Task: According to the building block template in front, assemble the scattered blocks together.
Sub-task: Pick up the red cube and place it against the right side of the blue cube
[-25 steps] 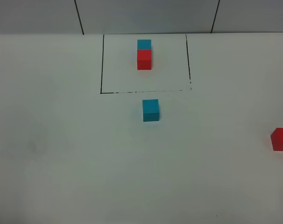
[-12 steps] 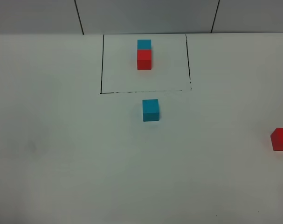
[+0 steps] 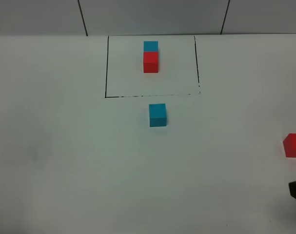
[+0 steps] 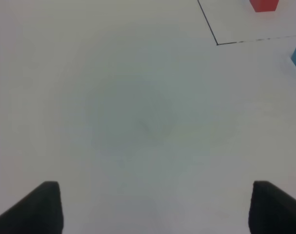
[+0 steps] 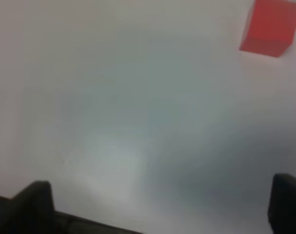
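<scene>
The tabletop (image 3: 65, 146) is smooth, white and matt, with a faint soft sheen. The cyan cube (image 3: 157, 115), red cube (image 3: 294, 145) and template (image 3: 150, 57) look matt, smooth-faced and plastic-like. The frame (image 3: 107, 68) is a thin, flat black line, patchy along its near side.

Both end effectors (image 4: 153, 195) (image 5: 161, 187) spread, empty.

Block (image 3: 157, 115) before template (image 3: 150, 58); 2nd block (image 3: 294, 145) rightward

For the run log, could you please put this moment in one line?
left gripper: open, empty | right gripper: open, empty, red block ahead | cyan block: just outside frame, untouched | template: cyan-red pair inside frame
</scene>
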{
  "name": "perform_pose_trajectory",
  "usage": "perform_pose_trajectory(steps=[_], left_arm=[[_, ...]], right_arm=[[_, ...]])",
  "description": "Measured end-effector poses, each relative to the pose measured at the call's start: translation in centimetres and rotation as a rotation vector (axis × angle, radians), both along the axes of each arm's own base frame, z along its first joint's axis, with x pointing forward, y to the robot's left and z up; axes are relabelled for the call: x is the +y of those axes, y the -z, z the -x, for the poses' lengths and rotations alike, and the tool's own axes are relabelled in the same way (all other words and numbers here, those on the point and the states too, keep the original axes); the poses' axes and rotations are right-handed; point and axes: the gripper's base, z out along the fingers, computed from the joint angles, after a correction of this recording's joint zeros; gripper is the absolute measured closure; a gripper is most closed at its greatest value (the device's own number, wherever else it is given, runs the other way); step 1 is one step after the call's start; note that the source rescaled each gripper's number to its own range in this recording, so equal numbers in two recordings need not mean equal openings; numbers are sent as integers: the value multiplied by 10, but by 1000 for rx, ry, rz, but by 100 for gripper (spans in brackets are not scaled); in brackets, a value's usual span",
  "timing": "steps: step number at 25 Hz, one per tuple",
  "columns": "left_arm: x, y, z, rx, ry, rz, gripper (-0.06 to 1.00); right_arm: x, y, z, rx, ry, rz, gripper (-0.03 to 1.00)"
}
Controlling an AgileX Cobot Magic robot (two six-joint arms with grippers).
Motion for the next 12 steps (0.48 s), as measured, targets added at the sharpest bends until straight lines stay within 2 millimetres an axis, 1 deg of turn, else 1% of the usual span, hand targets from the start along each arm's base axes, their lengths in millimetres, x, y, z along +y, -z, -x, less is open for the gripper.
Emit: perform_pose_trajectory(steps=[3, 8, 10, 12], left_arm=[[0, 0, 0, 0, 0, 0, 25], [0, 0, 0, 0, 0, 0, 26], [0, 0, 0, 0, 0, 0, 26], [0, 0, 0, 0, 0, 0, 26]], right_arm=[[1, 9, -38, 60, 3, 19, 21], [2, 31, -97, 173, -7, 65, 21], [1, 35, -118, 193, -8, 80, 21], [-3, 42, -134, 212, 9, 86, 21]])
